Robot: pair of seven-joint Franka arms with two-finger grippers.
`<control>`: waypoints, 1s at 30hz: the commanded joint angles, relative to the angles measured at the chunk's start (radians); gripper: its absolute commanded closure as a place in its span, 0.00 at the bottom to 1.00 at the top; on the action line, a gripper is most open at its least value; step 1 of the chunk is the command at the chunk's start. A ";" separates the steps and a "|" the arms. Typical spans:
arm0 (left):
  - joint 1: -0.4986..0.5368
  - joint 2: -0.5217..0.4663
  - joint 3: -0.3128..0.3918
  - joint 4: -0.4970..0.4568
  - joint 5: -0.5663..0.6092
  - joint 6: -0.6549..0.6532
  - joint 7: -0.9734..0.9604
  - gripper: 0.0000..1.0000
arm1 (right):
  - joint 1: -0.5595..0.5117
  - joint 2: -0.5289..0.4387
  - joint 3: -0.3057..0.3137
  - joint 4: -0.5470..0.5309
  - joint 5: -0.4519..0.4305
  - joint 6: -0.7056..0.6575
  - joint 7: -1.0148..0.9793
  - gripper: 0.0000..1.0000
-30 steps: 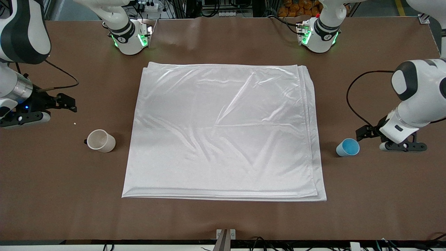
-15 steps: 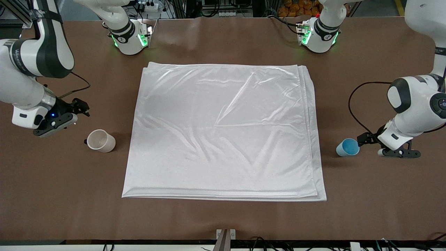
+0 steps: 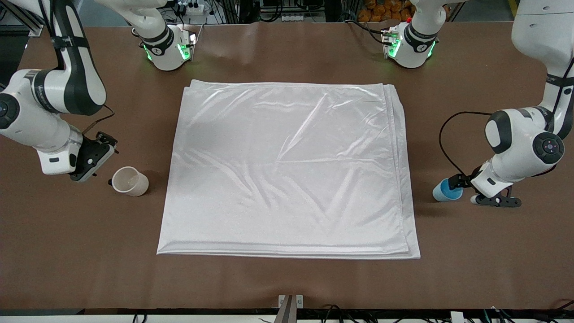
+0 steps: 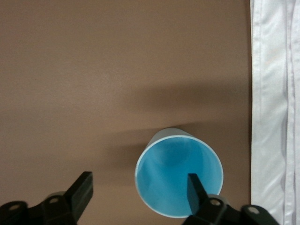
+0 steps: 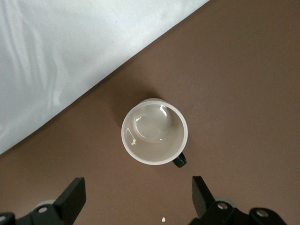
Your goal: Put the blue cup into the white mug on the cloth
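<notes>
The blue cup (image 3: 443, 192) stands upright on the bare table beside the cloth (image 3: 287, 170), toward the left arm's end. My left gripper (image 3: 471, 193) is open right beside and over it. In the left wrist view the cup (image 4: 173, 168) lies under one finger, off the middle of my left gripper (image 4: 139, 190). The white mug (image 3: 130, 181) stands upright on the bare table at the right arm's end, its black handle away from the cloth. My right gripper (image 3: 92, 163) is open beside it. In the right wrist view the mug (image 5: 154, 131) lies just ahead of my right gripper (image 5: 137, 194).
The brown table (image 3: 287, 278) carries the cloth in its middle, and the cloth's edge shows in both wrist views (image 4: 274, 112) (image 5: 70, 56). A tiny white crumb (image 5: 162, 219) lies on the table near the mug. The arm bases (image 3: 168, 47) (image 3: 410, 45) stand along the table's back edge.
Both arms have swung in toward the cloth. The left gripper has closed in on the blue cup, now covering part of it. The right gripper has moved close to the white mug.
</notes>
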 commanded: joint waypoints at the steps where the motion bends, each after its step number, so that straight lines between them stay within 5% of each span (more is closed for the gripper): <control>1: -0.004 0.030 -0.001 0.014 0.012 0.017 0.000 0.23 | -0.030 0.041 0.005 -0.005 -0.016 0.065 -0.146 0.00; 11: -0.001 0.059 -0.001 0.025 0.012 0.021 0.008 0.63 | -0.067 0.133 0.005 0.002 -0.017 0.185 -0.382 0.00; 16: 0.000 0.059 -0.001 0.025 0.012 0.024 0.011 1.00 | -0.079 0.157 0.005 0.004 -0.017 0.205 -0.477 0.00; 30: -0.003 0.036 -0.001 0.034 0.014 0.023 0.018 1.00 | -0.116 0.226 0.005 0.007 -0.055 0.278 -0.594 0.00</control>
